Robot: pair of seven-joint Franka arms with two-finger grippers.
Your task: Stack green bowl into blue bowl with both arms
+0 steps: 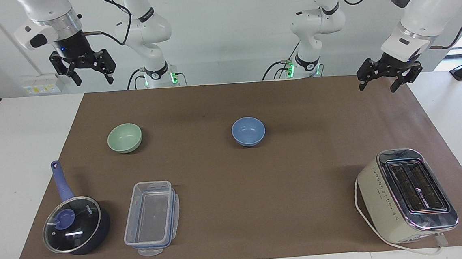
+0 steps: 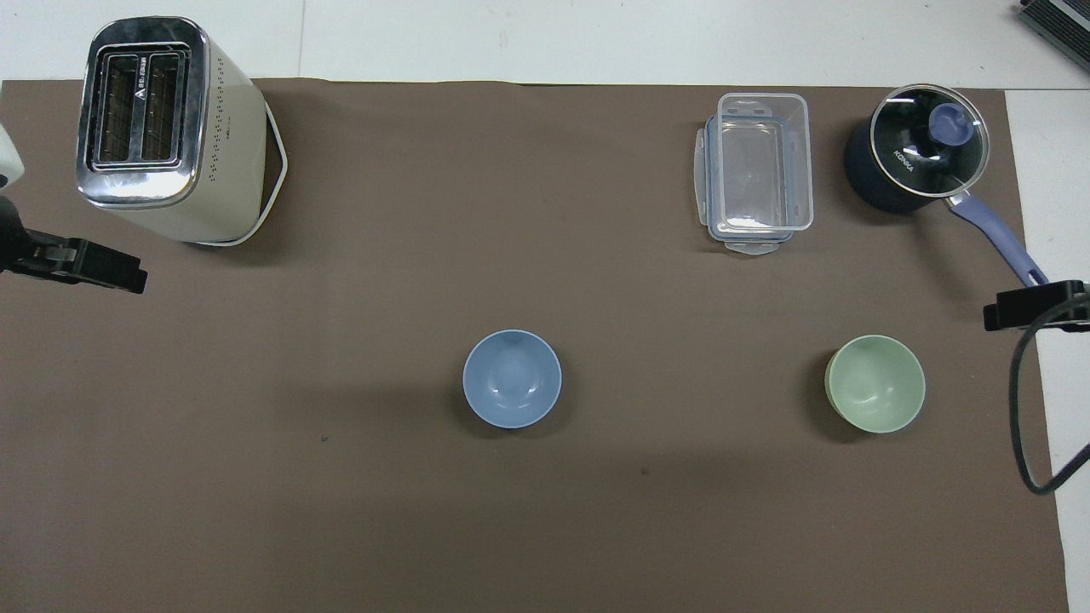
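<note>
Two bowls point(image 1: 124, 138) point(image 1: 248, 131), one saucepan point(image 1: 76, 225), one container point(image 1: 152, 218), one toaster point(image 1: 407, 195)

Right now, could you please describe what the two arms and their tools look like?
Both arms are white and jointed, with rounded segments and black joint rings. The right arm has a silver-and-black wrist. Each ends in a black two-finger tool: the right tool, the left tool. Black cables trail along the arms, and green lights glow at both bases.
</note>
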